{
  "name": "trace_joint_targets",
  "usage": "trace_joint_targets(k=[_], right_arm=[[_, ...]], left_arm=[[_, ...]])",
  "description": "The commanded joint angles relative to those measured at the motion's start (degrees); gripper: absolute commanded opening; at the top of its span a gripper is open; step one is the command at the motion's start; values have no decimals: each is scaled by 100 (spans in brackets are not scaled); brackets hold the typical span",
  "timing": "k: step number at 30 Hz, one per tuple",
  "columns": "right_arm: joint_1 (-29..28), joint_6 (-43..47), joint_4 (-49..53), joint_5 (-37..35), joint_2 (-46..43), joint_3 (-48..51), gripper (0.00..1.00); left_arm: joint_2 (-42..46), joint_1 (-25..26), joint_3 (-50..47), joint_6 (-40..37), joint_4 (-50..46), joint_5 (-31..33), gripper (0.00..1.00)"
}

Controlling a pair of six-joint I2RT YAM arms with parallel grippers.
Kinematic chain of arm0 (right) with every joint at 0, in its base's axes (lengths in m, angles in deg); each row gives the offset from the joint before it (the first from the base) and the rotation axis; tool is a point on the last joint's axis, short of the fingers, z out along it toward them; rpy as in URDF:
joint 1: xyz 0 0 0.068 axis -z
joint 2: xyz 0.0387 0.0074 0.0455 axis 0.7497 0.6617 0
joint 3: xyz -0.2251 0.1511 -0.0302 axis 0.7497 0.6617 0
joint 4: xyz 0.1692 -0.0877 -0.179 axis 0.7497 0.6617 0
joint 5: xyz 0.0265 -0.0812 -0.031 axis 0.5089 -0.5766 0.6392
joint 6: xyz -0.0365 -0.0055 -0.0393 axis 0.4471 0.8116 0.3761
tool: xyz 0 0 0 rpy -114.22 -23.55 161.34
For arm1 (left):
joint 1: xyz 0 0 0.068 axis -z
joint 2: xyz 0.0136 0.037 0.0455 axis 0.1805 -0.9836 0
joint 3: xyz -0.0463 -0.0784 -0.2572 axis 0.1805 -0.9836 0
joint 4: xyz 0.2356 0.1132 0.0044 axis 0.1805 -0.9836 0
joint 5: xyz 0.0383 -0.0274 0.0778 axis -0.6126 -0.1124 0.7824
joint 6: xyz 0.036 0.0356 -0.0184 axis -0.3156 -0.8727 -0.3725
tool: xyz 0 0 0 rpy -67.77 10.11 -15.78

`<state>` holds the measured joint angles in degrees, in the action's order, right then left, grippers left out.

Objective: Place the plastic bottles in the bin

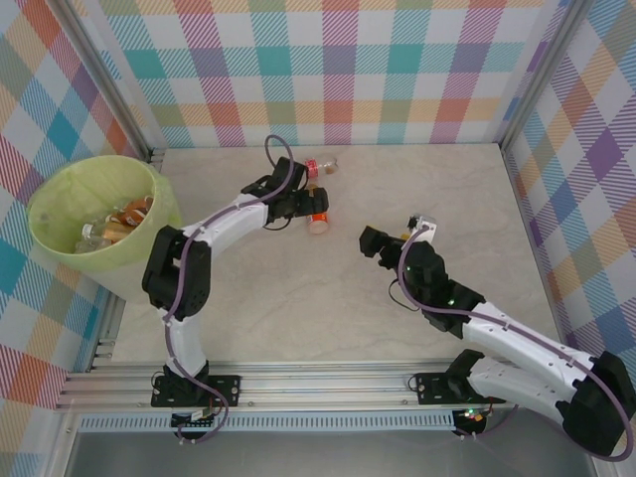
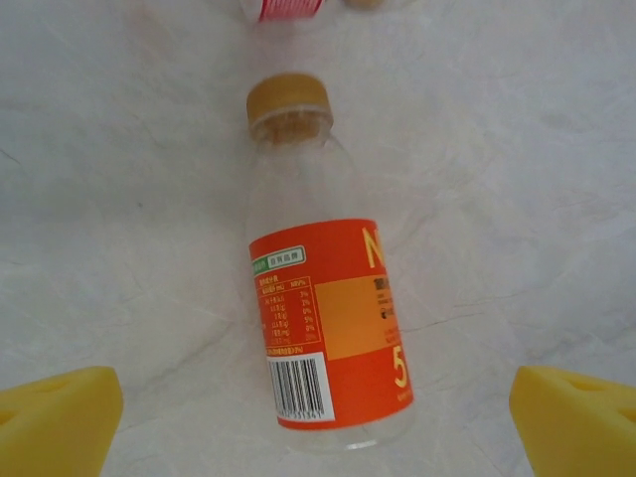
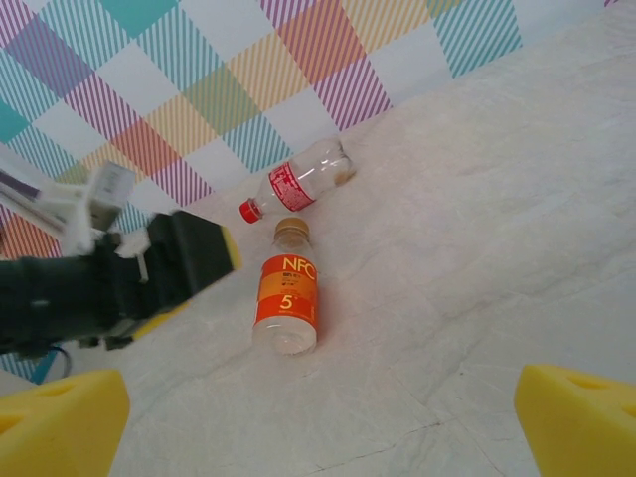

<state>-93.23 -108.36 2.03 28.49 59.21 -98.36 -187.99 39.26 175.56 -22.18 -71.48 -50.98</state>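
Your left hand [image 2: 318,425] is spread wide, its yellow pads [image 2: 55,422] on either side of the orange-labelled bottle [image 2: 328,318], which lies on its side on the desk [image 2: 119,199], touching neither pad, its tan cap [image 2: 288,99] pointing away. Just beyond that cap lies a red-labelled bottle [image 3: 298,182], and more bottles [image 1: 111,221] already sit inside the lime-green bin [image 1: 60,253] at the desk's left edge. Your right hand [image 3: 318,422] is spread too, holding nothing, well apart from both bottles.
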Motion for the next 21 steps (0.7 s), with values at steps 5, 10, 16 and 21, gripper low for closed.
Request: trace_joint_targets(k=[5, 10, 16, 21], right_arm=[[-20, -161, 233, -179, -356, 93, 100], [-25, -261, 379, -205, -553, 154, 100], [-25, -219, 446, -258, -717, 227, 100], [-25, 182, 310, -249, -681, 215, 100]], left_arm=[[-992, 41, 512, 225, 344, -456, 99], [-1625, 174, 1079, -78, 4, -435, 87], [-1381, 216, 838, -249, 79, -264, 61], [-383, 208, 135, -411, 633, -360, 55]])
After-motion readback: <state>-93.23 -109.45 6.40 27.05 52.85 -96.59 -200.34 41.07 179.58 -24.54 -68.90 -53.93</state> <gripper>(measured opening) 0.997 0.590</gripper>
